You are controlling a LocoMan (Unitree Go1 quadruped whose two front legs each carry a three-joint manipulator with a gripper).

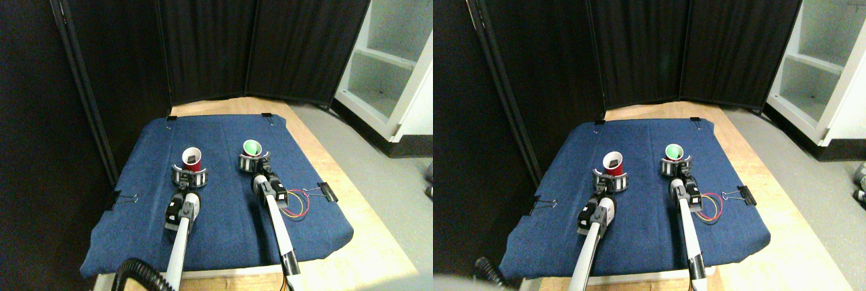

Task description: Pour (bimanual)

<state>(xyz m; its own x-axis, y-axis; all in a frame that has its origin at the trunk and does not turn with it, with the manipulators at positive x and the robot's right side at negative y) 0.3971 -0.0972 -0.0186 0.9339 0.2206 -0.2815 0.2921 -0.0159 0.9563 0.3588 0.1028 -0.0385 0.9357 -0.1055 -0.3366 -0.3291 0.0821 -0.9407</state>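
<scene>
A red cup (192, 160) with a white inside stands upright on the blue cloth (223, 237), left of centre. My left gripper (190, 177) is around its base, its pale jaws on both sides of the cup. To its right stands a second cup (252, 147) with a green inside. My right gripper (253, 162) is around that cup at its base in the same way. Both cups sit low, at or just above the cloth.
The blue cloth covers a wooden table (369, 230) and is fixed with black binder clips (327, 191). Black curtain panels (210, 34) stand behind it. A white shelf unit (396, 61) is at the right. Coloured wires (298, 204) loop beside my right arm.
</scene>
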